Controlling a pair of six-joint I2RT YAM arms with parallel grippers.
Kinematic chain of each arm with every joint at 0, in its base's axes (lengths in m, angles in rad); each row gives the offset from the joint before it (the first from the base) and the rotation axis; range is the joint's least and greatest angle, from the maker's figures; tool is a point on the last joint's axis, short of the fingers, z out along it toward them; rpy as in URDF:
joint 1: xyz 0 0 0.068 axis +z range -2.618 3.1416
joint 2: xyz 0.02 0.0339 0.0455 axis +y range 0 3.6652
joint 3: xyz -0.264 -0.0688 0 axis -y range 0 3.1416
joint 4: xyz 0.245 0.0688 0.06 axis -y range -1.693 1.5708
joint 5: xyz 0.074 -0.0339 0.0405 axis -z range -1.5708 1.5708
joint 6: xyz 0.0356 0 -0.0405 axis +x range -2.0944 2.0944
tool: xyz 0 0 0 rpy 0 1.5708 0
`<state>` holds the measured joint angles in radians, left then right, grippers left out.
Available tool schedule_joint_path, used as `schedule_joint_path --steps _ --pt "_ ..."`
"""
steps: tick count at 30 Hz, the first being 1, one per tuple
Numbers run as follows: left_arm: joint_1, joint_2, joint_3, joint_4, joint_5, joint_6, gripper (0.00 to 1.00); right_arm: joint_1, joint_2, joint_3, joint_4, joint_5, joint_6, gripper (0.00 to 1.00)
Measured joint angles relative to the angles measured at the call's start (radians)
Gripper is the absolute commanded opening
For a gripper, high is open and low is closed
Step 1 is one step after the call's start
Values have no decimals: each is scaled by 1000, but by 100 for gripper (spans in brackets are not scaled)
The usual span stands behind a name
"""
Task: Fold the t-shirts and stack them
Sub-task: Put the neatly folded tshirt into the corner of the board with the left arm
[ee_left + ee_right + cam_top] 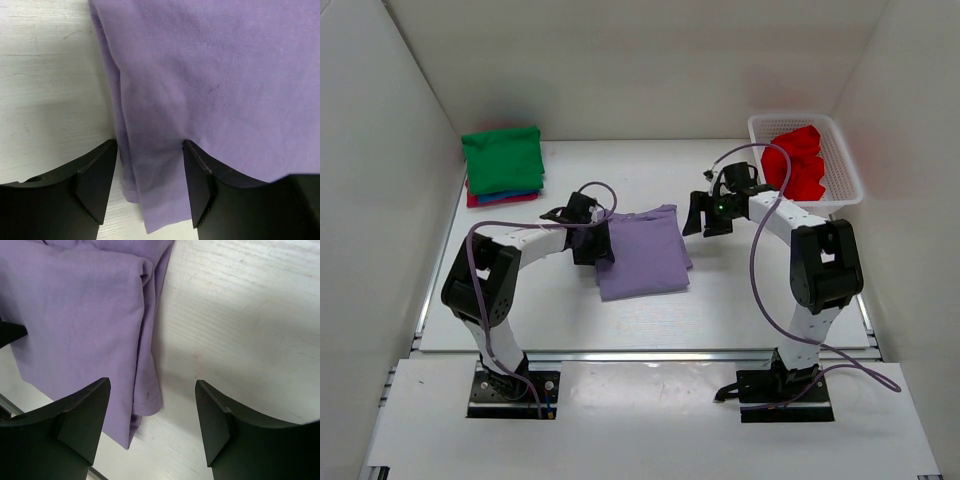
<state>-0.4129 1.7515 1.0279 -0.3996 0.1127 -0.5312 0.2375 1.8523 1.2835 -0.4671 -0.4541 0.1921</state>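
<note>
Lavender cloth is being worked at mid-table: the lavender t-shirt [645, 255] is lying folded into a rough rectangle between the two arms. Its left folded edge is being straddled by the left pincer [149, 150], whose jaws are being held apart with the layered hem between them and nothing pinched. The right pincer [152, 390] is likewise being held open, one finger being carried over the shirt's right edge and the other over bare table [250, 315].

The step in hand is judged to be a further fold, or the lifting of the folded shirt toward the stack. For this to be done well, every layer at each edge is to be gathered between the fingers before closing. Both sides are then to be raised together, so that the fold is not dragged open.

Layering at both edges and a small dark mark [212, 90] are being shown by the wrist views only. Only the top view is giving the shirt's whole outline and the farther things. At the far left, a green t-shirt [502, 158] is lying stacked over a blue t-shirt [510, 196] and a magenta t-shirt [478, 200]. At the far right, a red t-shirt [800, 160] is lying crumpled in the white basket [850, 185], not yet folded.
</note>
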Motion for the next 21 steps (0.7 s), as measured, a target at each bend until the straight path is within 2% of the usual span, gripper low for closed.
schedule_joint_path --steps 9,12,15,19,21 --pt "-28 21 34 -31 -46 -8 69 -38 -83 -48 40 -11 4 66" --pt "-28 21 34 -29 -50 -10 73 -43 -84 -69 51 -16 6 66" --pt "-34 39 55 -36 -49 -13 72 -45 -84 -84 52 -25 7 65" --pt "-56 100 129 -45 -48 -13 60 -47 -85 -89 60 -39 12 65" --pt "-77 135 173 -56 -52 -13 38 -50 -89 -95 64 -45 14 65"
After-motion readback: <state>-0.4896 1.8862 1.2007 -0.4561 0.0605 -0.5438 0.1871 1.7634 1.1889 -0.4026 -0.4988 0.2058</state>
